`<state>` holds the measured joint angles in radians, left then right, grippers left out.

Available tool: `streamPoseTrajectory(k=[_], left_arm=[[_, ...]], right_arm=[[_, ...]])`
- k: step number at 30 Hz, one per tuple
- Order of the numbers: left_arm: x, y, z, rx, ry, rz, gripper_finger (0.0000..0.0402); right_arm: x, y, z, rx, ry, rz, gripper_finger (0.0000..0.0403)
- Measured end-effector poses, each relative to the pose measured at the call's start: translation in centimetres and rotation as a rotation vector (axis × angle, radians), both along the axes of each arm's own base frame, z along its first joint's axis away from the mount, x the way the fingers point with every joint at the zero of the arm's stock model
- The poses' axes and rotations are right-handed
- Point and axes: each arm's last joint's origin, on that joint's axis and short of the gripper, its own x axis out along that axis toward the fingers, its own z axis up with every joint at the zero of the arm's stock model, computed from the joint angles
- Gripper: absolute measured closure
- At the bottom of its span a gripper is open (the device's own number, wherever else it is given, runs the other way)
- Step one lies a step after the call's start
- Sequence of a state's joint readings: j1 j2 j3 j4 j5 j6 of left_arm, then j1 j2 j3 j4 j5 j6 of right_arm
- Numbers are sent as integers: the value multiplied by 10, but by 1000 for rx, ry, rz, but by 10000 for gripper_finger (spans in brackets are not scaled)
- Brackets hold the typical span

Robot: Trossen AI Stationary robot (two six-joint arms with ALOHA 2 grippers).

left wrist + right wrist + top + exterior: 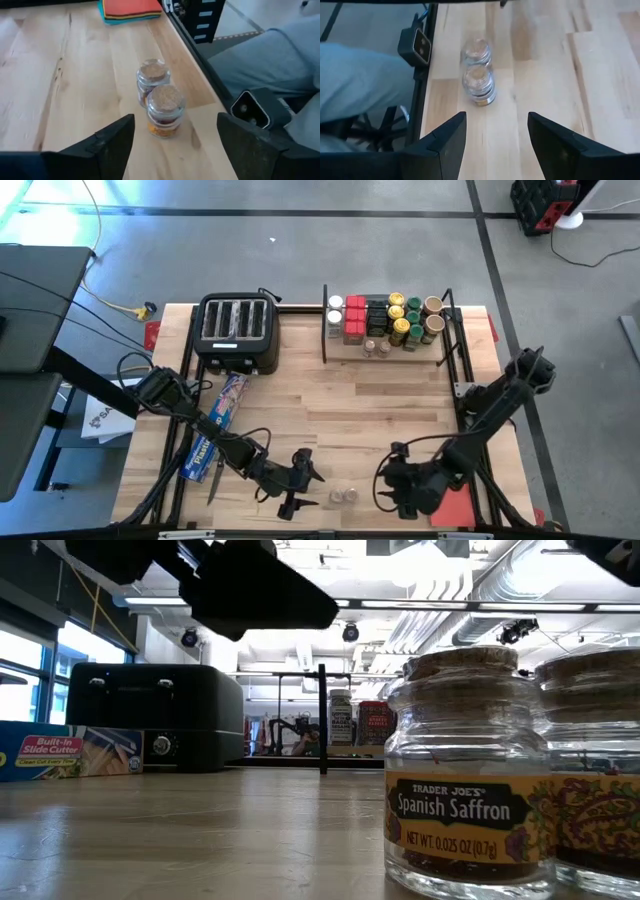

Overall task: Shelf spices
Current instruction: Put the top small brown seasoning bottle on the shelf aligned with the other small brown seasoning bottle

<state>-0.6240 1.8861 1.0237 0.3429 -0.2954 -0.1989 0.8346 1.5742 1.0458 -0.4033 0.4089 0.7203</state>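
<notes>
Two tiny clear cork-topped jars (343, 496) stand side by side on their bases near the table's front edge. In the low view they show as a Spanish Saffron jar (462, 780) and its neighbour (590, 770). My left gripper (175, 127) is open just left of them, its fingers pointing at them without touching. My right gripper (496, 122) is open to their right, also pointing at them from a short way off. The shelf (400, 352), a light-wood board with black rod ends, stands at the back right and carries many spices (385, 318).
A black toaster (238, 330) stands at the back left, with a long blue box (215, 425) in front of it under the left arm. A red pad (455, 505) lies at the front right. Grey-blue cloth (270, 55) and the low camera (252, 107) show past the front edge.
</notes>
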Motion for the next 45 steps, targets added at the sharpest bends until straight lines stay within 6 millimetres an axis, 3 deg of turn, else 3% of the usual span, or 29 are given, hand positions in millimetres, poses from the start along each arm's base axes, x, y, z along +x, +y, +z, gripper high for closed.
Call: streamPoseTrajectory(k=[13,20,29,35,42,45], left_arm=[[21,-1,-38,-26,-80,-37,122],[42,-6,-63,-38,-27,-127,122],[44,-4,-58,-52,-47,-138,122],[45,2,-50,-38,-35,-112,122],[42,8,-25,6,-51,30,122],[34,11,-15,31,-6,101,122]], right_arm=[[-10,8,1,-11,-57,-63,198],[-10,8,1,-10,-62,-76,198],[-11,9,2,-4,-66,-85,198],[-10,11,5,-72,-169,-111,198],[20,21,-11,-156,-223,179,198],[36,16,-17,-133,-199,340,198]])
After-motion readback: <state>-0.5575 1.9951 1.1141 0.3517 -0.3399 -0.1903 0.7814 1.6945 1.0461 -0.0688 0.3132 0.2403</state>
